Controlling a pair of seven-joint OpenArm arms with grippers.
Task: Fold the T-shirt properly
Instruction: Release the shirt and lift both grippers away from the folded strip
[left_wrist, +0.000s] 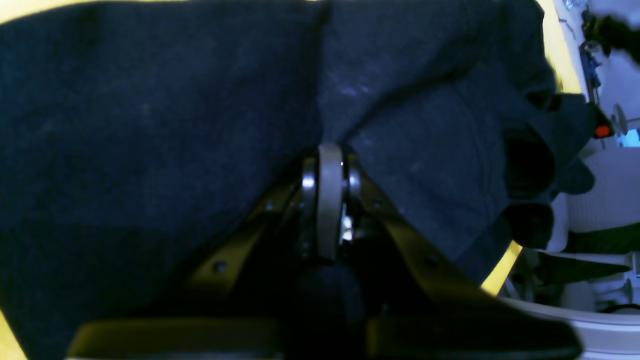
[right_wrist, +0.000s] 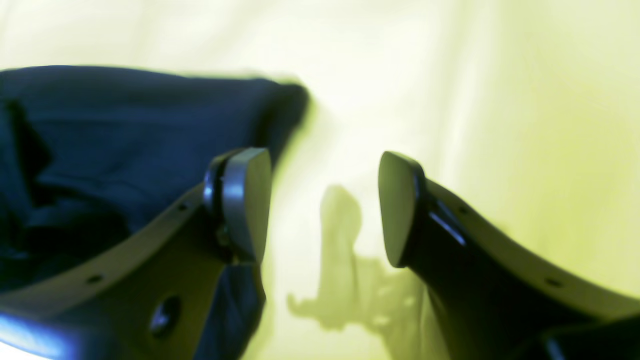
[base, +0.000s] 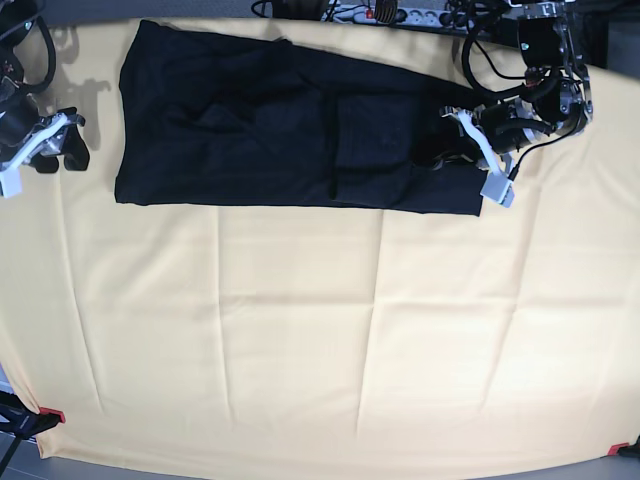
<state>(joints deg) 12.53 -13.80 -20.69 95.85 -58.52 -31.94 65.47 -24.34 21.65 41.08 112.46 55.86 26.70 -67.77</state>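
Fig.: T-shirt (base: 260, 130) lay as a long band w/ its long axis running side to side along the far edge of the desk (base: 300, 340), on the yellow cloth. Left claw (left_wrist: 330, 155) was clenched on a pinch of fabric at the band's end on base view's right. Right claw (right_wrist: 325, 200) was released, jaws apart over bare cloth, just beside the opposite end, not touching. Judgement: next fold turns on carrying the held end along that axis; left arm is nearer.
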